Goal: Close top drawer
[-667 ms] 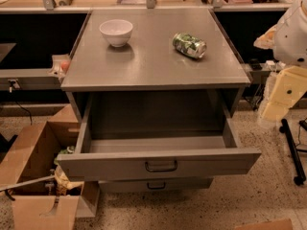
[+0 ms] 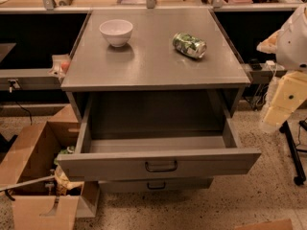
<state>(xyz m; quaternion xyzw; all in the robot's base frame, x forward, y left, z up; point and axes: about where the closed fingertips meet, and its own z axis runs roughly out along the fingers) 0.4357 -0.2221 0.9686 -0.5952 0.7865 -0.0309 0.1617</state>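
Observation:
The top drawer (image 2: 160, 164) is a wide grey metal drawer with a small dark loop handle at the centre of its flat front. It stands pulled far out of the grey cabinet (image 2: 153, 66), and its inside looks empty. My gripper (image 2: 284, 104), a cream-coloured piece under the white arm, hangs at the right edge of the view. It is to the right of the drawer's right side, about level with the cabinet opening, and apart from it.
A white bowl (image 2: 116, 31) and a green can (image 2: 189, 45) lying on its side rest on the cabinet top. A lower drawer front (image 2: 156, 185) shows beneath. An open cardboard box (image 2: 33, 162) sits on the floor at left. A dark stand leg (image 2: 293, 157) is at right.

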